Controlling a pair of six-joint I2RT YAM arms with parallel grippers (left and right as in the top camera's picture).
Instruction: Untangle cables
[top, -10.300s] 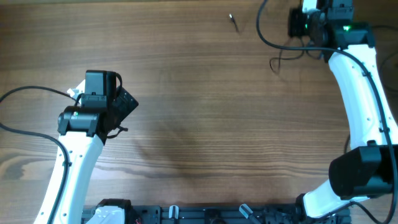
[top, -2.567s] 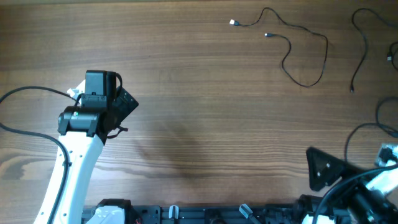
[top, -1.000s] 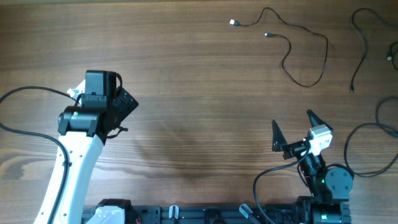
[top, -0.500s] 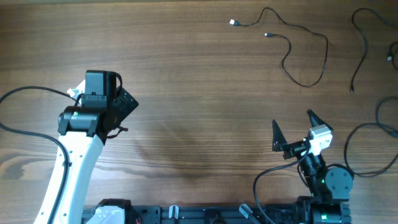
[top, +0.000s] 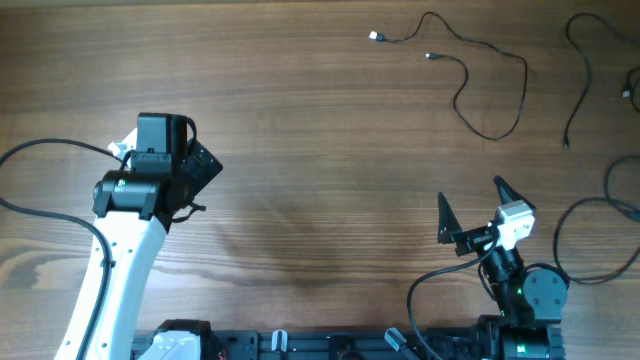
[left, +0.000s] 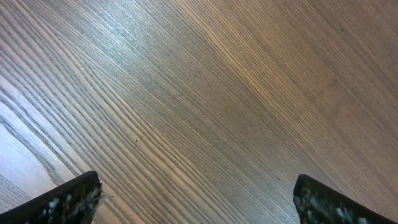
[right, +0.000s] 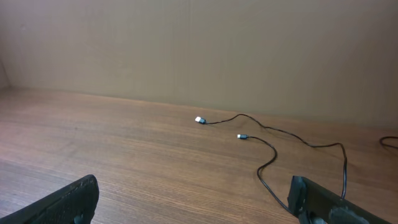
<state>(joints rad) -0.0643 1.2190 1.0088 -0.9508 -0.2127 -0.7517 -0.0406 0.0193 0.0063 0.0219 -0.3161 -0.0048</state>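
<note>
Wood-grain table (top: 320, 110). Left gripper (left: 196, 186) at the left side, fingers spread wide over bare wood. Right gripper (top: 468, 192) near the front edge at right, fingers also spread. Cables (top: 490, 136) lie loose at the far right, well beyond the right gripper. One is a looped cord with a pale tip (top: 375, 36). A second cord (top: 583, 85) lies apart, by the right edge.

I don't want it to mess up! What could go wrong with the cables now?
The looped cable lies thin and flat, far from the open right gripper, so a grab might miss it. The other cable lies near the arm's thick wire; reaching there might snag them together.
</note>
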